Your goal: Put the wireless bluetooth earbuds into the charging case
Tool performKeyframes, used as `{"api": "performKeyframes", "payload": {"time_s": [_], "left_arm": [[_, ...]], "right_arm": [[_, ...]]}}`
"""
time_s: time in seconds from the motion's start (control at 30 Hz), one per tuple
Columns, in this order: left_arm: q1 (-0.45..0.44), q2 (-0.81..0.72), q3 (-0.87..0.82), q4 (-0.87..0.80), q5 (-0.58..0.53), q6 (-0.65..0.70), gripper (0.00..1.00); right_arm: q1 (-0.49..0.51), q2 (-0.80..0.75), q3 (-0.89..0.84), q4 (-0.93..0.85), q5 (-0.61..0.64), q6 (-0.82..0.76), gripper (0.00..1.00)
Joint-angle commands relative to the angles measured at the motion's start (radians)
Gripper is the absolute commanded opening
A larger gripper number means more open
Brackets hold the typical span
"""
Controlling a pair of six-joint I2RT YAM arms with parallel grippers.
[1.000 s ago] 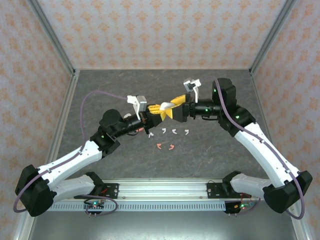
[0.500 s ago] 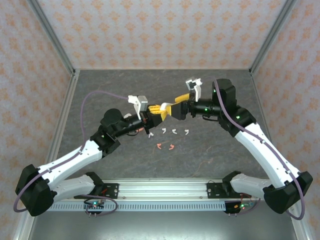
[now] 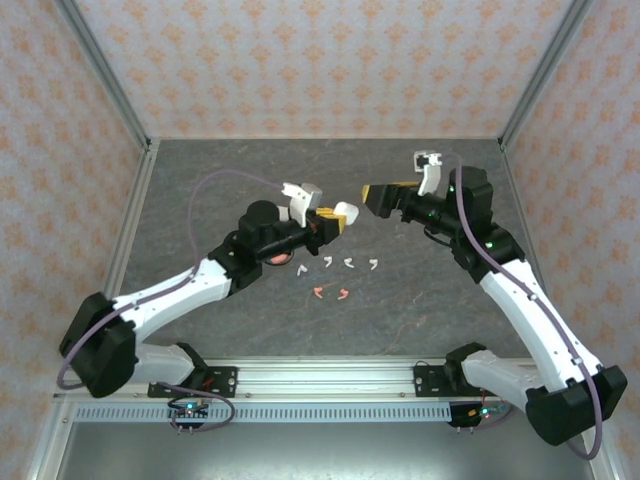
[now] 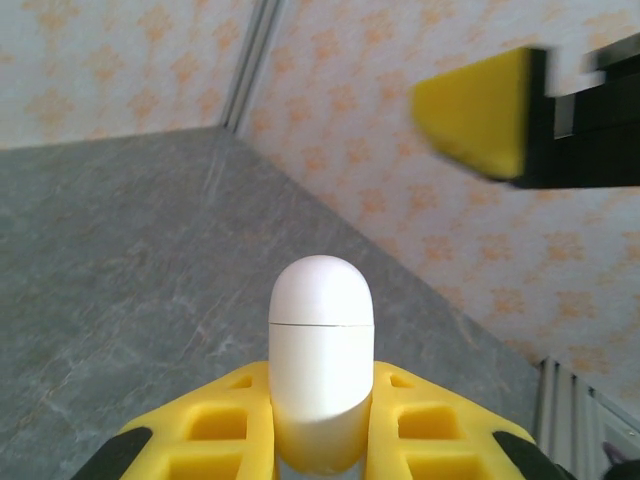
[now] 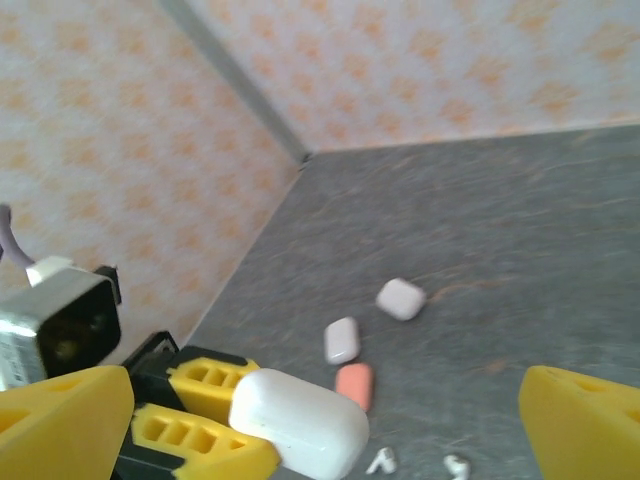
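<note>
case (image 4: 321,370) gripped by the left jaws around its lower body, seam clear above the grip, held up over the counter (image 3: 200,180). right jaws spread wide, gripping nothing, just apart from the case's rounded end. earbuds (image 3: 348,263) loose on the counter below, four white in a row, two pink on the robot's side of them. lid shut; probably next: lowering it and setting it down on the counter. keep the left grip below the seam, never across it. to open it later, bring the right jaws in square to the cap, catch only the lid, and hinge it slowly; hinge side not readable from here, so test lightly first or risk twisting the smooth shell out of the grip.
</note>
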Motion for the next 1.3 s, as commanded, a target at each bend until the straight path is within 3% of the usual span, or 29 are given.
{"api": "performKeyframes", "payload": {"time_s": [0.0,0.17,0.5,0.87,1.13,1.27], "left_arm": [[0.015,0.099,0.094,-0.114,-0.091,-0.012,0.0],[0.035,0.294,0.216,-0.205,-0.133,-0.049,0.0],[0.06,0.608,0.441,-0.334,-0.11,-0.182,0.0],[0.062,0.73,0.491,-0.34,-0.112,-0.263,0.01],[0.064,0.726,0.46,-0.348,-0.146,-0.257,0.32],[0.068,0.711,0.447,-0.351,-0.161,-0.245,0.38]], "right_arm": [[-0.003,-0.052,-0.015,-0.068,0.211,-0.009,0.99],[-0.004,-0.063,-0.029,-0.119,0.247,-0.018,0.99],[-0.005,-0.053,-0.062,-0.116,0.179,0.005,1.0],[-0.005,-0.027,-0.07,-0.111,0.144,0.029,0.99],[-0.005,-0.024,-0.07,-0.107,0.143,0.035,0.99],[-0.005,-0.02,-0.065,-0.114,0.142,0.031,0.99]]}}
